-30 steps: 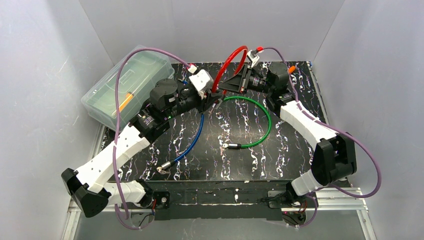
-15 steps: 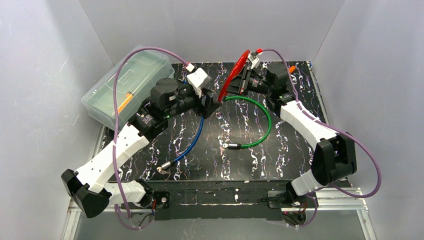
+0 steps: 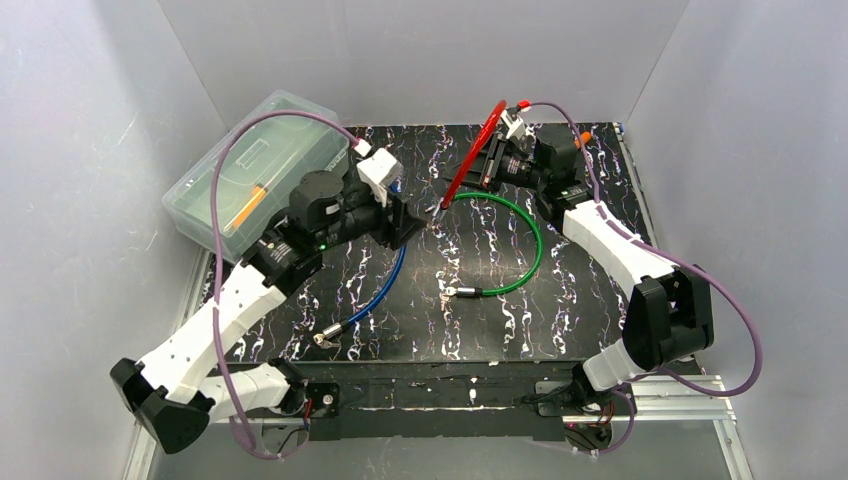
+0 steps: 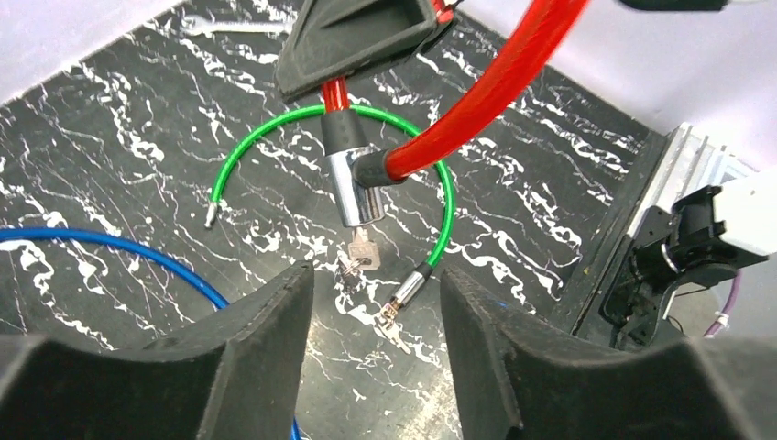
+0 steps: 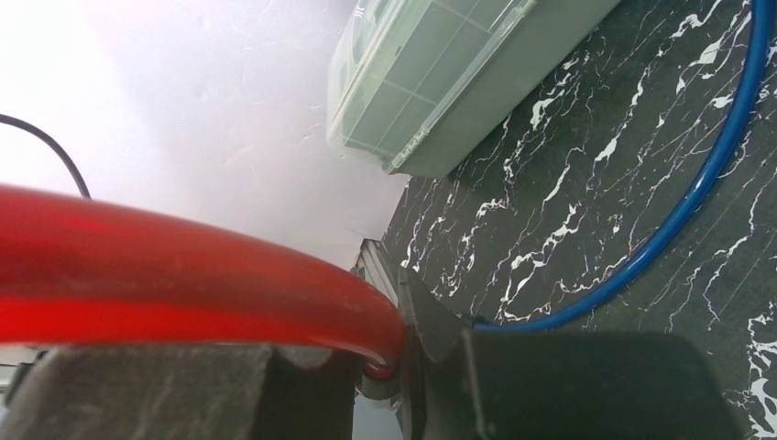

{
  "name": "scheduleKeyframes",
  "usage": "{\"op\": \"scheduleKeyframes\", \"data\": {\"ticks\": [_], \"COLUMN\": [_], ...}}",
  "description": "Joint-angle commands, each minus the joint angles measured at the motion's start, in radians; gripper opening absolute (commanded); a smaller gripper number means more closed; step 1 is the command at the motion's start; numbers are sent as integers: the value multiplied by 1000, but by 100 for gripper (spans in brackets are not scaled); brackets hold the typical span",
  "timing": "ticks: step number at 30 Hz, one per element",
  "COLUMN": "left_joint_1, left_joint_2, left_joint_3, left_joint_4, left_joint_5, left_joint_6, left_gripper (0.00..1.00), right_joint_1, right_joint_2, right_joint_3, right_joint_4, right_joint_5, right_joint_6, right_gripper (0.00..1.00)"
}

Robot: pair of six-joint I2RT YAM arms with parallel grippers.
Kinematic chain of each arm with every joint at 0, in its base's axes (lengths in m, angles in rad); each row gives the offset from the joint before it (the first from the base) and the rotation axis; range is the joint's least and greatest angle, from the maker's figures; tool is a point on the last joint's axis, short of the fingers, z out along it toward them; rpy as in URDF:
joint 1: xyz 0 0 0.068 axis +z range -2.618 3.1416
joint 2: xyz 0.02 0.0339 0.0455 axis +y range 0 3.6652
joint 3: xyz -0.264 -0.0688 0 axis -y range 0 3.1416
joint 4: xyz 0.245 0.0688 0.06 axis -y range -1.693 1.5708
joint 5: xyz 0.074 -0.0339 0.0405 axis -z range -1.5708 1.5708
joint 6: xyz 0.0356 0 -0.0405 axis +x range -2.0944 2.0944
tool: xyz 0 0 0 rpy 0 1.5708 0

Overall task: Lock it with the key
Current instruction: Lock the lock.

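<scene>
Left wrist view: left gripper [image 4: 376,316] stands apart, holding nothing, fingers [image 4: 247,348] flanking the target. Straight ahead of it, near but not touching, hangs the red lock [image 4: 353,188]: chrome barrel upright, long axis vertical, with the key [image 4: 360,252] in its lower end, pointing down toward the gripper. Red cable [image 4: 486,87] enters the barrel from the right side. Right gripper [image 4: 353,41] is clamped on the cable just above the barrel, holding the lock clear of the desk [image 4: 110,137]. Behind the barrel lies a green lock [image 4: 447,197], flat on the desk; a blue cable [image 4: 119,252] lies to the gripper's left. Top view agrees: left gripper [image 3: 405,222] just short of the key end. Judgement: left arm is the nearer one for the key; it should advance, close on the key head, then twist about the barrel's axis.
</scene>
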Motion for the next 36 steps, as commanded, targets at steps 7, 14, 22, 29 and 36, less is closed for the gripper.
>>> {"op": "scheduleKeyframes", "data": {"ticks": [7,14,22,29,36], "left_joint_1": [5,3,-4,-18,-18], "left_joint_2": [111,142,160,191,223], "left_joint_3": [9,14,16,49,82], "left_joint_4": [-34,-22,-30,-72,-111], "left_joint_5": [17,25,-8,-32,-35], "left_joint_6": [8,-3,-11,-14,-43], "left_gripper": [46,46,50,48,29], "right_joint_1": [-4,-4,-5,-5,-5], "right_joint_2": [-21,-20,-20,-15,-18], "right_joint_3": [38,33,32,29,21], "right_joint_4": [28,27,29,52,64], "right_joint_5": [19,20,23,18,16], "right_joint_6": [6,5,8,27,33], "right_gripper": [1,1,1,1,1]}}
